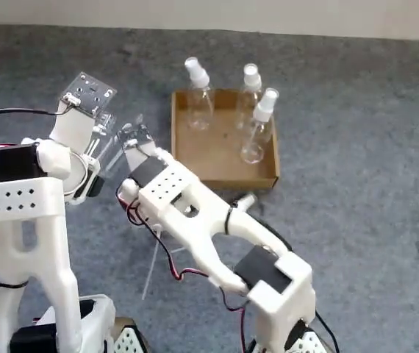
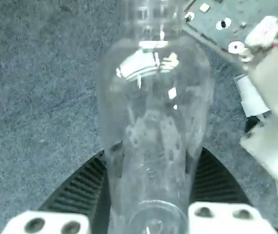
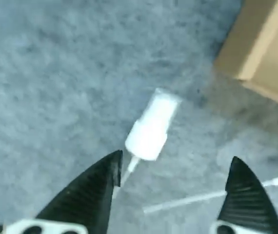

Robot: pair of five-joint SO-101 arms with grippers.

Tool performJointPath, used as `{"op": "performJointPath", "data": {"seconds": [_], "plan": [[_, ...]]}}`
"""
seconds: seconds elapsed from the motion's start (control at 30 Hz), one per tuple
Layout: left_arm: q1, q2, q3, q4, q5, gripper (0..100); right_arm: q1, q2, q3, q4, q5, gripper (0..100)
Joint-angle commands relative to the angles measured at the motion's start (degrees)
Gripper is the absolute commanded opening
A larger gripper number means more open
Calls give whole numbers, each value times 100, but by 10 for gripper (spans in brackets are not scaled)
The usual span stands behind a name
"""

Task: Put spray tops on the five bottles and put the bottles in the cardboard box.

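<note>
The left gripper is clamped on a clear bottle, which it holds over the grey carpet. The right gripper has its jaws spread and is empty, above a white spray top lying on the carpet near a corner of the cardboard box. Three capped bottles stand in the box.

The bottle is clear, glossy plastic, catching bright glints; the spray top is smooth white plastic; the cardboard box is matt brown card; the table wears rough grey carpet; the right gripper has matt black plastic fingers.
</note>
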Motion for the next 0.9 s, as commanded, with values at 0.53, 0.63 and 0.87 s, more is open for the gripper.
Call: {"op": "performJointPath", "data": {"seconds": [0.53,0.63,0.87], "plan": [[3565,75,-268,642,1582,11,5033,-4154,1560,1429,4000,6],[4505,699,-277,369,2048,11,6141,-4374,2290,1165,4923,5],[5631,2914,-1182,-826,2523,8,8031,-4092,3160,127,5952,5]]}}
